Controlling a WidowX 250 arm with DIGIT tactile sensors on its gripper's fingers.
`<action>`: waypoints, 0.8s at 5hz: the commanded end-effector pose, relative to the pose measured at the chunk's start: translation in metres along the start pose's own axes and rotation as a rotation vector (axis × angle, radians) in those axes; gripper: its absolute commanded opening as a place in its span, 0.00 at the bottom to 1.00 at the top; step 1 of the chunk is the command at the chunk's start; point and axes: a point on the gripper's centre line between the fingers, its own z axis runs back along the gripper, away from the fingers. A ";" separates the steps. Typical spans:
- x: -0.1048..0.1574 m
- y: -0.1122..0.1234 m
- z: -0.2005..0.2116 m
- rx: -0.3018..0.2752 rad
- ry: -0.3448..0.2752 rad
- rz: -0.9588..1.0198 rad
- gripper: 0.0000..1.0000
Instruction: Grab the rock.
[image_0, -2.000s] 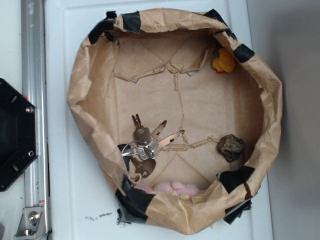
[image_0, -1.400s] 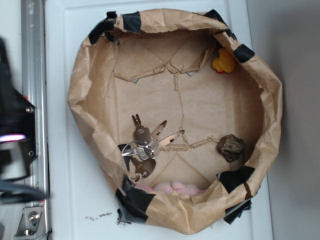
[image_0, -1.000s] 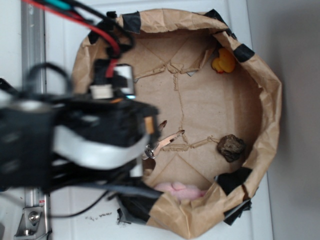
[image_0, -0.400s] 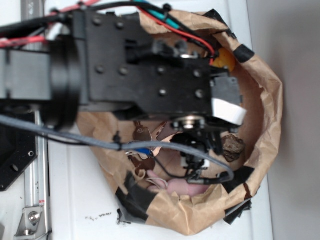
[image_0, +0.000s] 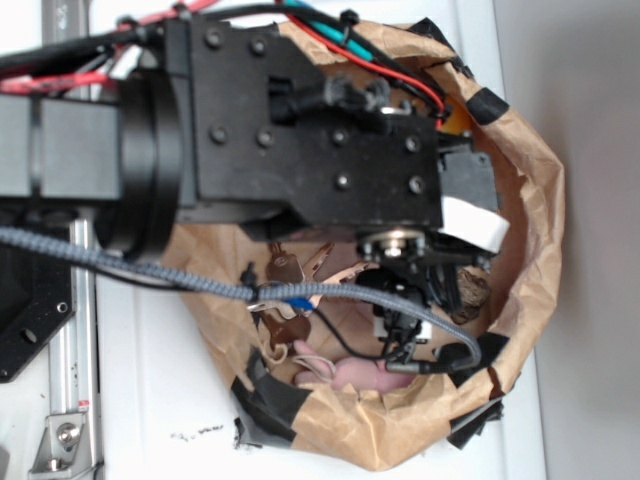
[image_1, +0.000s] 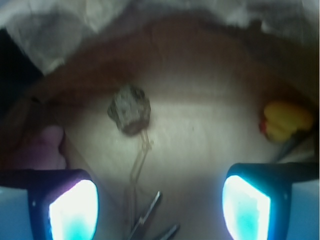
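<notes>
One rock (image_1: 129, 109), dark and lumpy, lies on the brown paper floor of the bowl (image_0: 535, 215). In the wrist view it sits ahead of the gripper (image_1: 160, 205), left of centre, clear of both fingers. In the exterior view only its right part (image_0: 472, 290) shows, low on the right of the floor near the wall, the rest hidden under the arm (image_0: 300, 140).

Gripper: spread wide, nothing between the fingers; two pads (image_1: 74, 209) glow pale cyan at the bottom corners of the wrist view, well apart. Rock untouched.

One duck (image_1: 285, 120), yellow, at the right edge of the wrist view against the wall; in the exterior view just an orange-yellow sliver shows beside the arm.

One pink lump (image_1: 46, 149) at left in the wrist view; in the exterior view it lies along the bowl's near wall (image_0: 345, 372).

Keys (image_0: 290, 275): one bunch, left of the rock; count of blades unclear, partly covered by a grey cable (image_0: 150, 275). Two blade tips (image_1: 150, 215) show at the bottom of the wrist view.

Bowl rim patched with black tape (image_0: 270, 400), several pieces.
</notes>
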 end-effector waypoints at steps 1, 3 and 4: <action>0.012 -0.042 -0.040 -0.052 -0.052 -0.147 1.00; 0.035 -0.046 -0.064 0.021 -0.062 -0.170 1.00; 0.049 -0.030 -0.050 0.005 -0.089 -0.110 0.00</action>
